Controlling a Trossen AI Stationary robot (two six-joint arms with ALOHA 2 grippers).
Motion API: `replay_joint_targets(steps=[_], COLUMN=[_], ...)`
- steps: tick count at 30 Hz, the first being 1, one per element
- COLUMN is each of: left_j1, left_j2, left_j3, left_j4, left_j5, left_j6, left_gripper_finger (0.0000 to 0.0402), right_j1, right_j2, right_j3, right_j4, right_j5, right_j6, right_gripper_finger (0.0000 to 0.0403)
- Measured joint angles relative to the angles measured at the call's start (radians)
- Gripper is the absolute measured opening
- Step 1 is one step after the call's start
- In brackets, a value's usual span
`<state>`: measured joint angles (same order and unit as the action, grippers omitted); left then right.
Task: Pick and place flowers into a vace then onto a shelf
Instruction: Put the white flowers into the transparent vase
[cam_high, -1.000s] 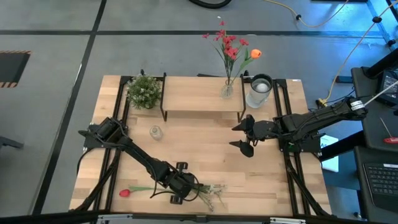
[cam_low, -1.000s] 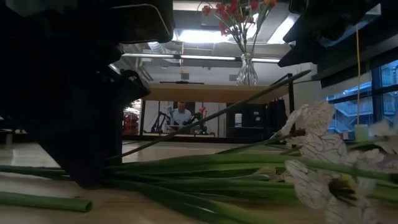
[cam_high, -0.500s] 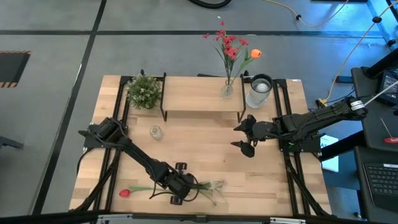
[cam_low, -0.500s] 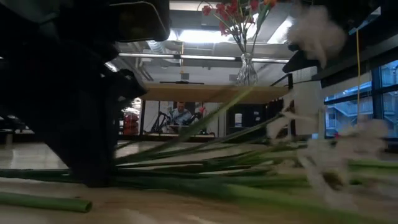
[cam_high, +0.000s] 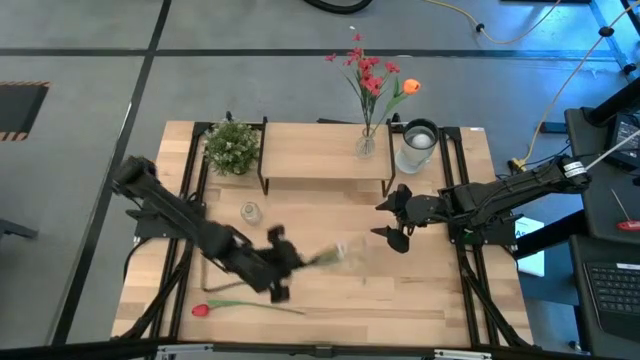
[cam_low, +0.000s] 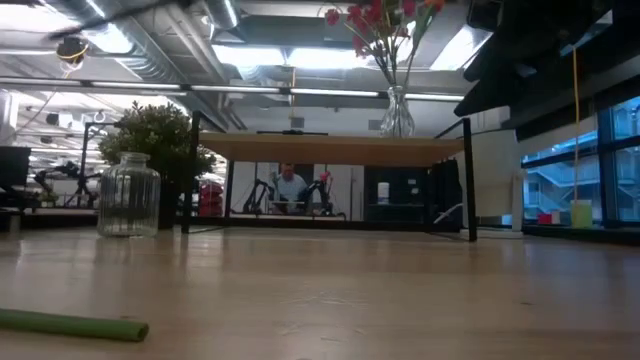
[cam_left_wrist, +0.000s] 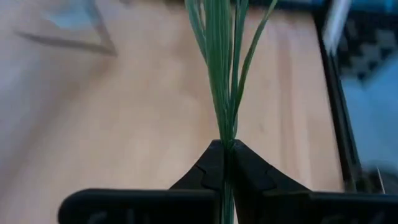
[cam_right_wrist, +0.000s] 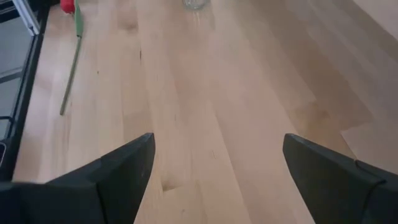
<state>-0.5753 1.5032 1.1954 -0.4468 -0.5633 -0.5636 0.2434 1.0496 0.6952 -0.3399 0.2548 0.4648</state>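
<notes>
My left gripper is raised above the table's near middle, shut on the white-blossom sprig. The sprig's green stems run out past the fingertips. The red tulip lies flat on the table near the front edge; its stem end also shows in the low view. A glass vase with the red spray and the orange tulip stands on the shelf. My right gripper is open and empty at the table's right, in front of the shelf. My left gripper pinches the sprig's bundle of thin green stems between its two fingertips. The stems run on forward from the fingers, roughly in line with them, toward the table's right. The sprig is lifted clear of the table.
A small empty glass jar stands in front of the shelf's left leg. A bushy potted plant sits at the shelf's left end. A larger glass container stands at its right end. Bare tabletop lies between the grippers.
My left gripper has risen from the table and gone toward the far edge, and is now shut on the white-blossom sprig. The sprig has been lifted clear of the table and out of the low view. The red tulip has stayed where it lay.
</notes>
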Motion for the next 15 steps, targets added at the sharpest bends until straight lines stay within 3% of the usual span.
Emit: replay_joint_targets(steps=[7, 15], left_j1=[-0.019, -0.018], left_j2=[-0.321, -0.572], left_j3=[-0.138, -0.411], left_j4=[0.088, 0.398], left_j5=[-0.291, -0.435], left_j6=[0.007, 0.221], left_gripper_finger=[0.0004, 0.0004], right_j1=[0.000, 0.000], right_j2=[0.000, 0.000], right_j3=[0.000, 0.000], right_j4=[0.012, 0.027], right_j5=[0.032, 0.067], right_j6=[-0.001, -0.002], right_gripper_finger=[0.0353, 0.0353])
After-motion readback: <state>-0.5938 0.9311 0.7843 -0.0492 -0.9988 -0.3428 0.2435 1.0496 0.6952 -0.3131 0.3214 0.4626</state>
